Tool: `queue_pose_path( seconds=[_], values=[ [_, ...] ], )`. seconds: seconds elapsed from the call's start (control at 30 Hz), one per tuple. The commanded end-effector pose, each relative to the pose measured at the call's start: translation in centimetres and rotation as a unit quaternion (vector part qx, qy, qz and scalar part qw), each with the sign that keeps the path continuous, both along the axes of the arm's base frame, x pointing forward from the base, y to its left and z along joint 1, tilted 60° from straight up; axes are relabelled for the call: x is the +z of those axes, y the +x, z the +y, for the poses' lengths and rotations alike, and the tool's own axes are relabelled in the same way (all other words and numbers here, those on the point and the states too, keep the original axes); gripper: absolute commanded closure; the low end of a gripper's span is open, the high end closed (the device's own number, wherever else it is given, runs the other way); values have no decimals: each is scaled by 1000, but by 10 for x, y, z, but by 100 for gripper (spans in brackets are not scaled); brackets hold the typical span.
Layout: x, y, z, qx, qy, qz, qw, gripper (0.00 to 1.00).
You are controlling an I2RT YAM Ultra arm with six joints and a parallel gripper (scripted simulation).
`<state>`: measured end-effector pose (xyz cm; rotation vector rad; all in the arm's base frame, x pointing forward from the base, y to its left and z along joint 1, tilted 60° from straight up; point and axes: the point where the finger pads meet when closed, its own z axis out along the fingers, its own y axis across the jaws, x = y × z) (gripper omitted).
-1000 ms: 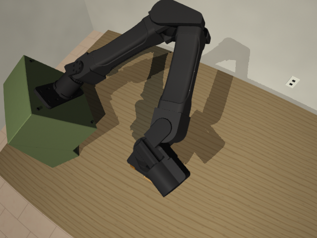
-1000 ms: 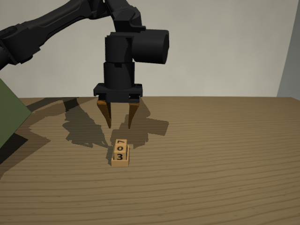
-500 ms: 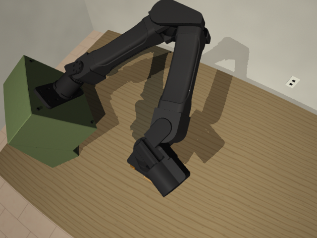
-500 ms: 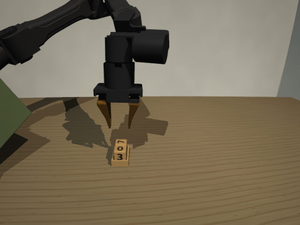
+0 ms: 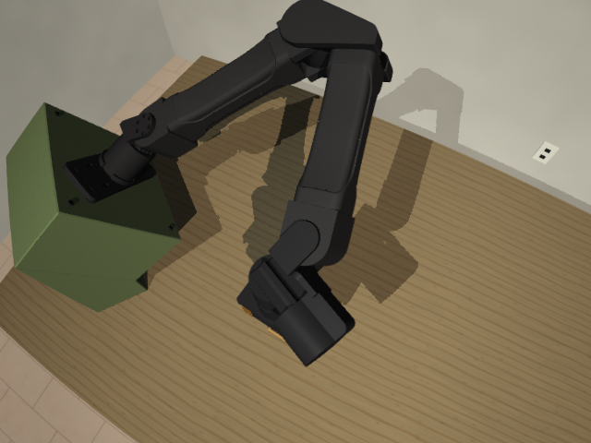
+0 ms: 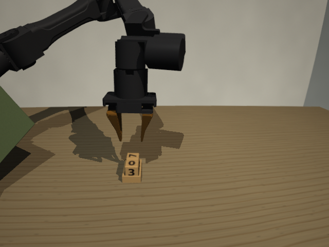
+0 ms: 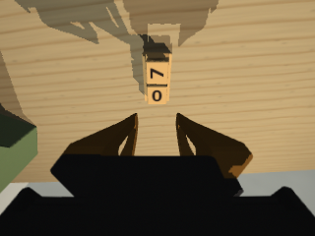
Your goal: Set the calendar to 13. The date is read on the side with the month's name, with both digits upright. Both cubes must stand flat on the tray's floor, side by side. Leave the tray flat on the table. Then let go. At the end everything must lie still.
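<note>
Near the middle of the table [image 6: 239, 159], toward its front edge, a small wooden calendar tray [image 6: 131, 179] is recorded, two number cubes [image 6: 131, 168] seated within. Digits 0, 3 and 7 are visible; 13 is not yet set. Above it, the gripper [image 6: 130, 139] is held partly spread, pinching nothing. Month name is hidden; in the top view the calendar is hidden by the wrist.

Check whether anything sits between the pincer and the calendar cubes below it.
Nothing visible does. The pincer hangs above the cubes in the tray, partly open and holding nothing, with only open air and shadowed table between them. The wrist view shows the same free gap.
</note>
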<state>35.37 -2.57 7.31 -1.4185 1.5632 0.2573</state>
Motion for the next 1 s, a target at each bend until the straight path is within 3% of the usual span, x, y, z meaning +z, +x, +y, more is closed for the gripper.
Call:
queue_pose_path(
  seconds=[0.0, 0.97],
  values=[
    [1, 1, -2, -4, -1, -2, 1000, 55],
    [-17, 18, 22, -4, -1, -2, 1000, 55]
  ],
)
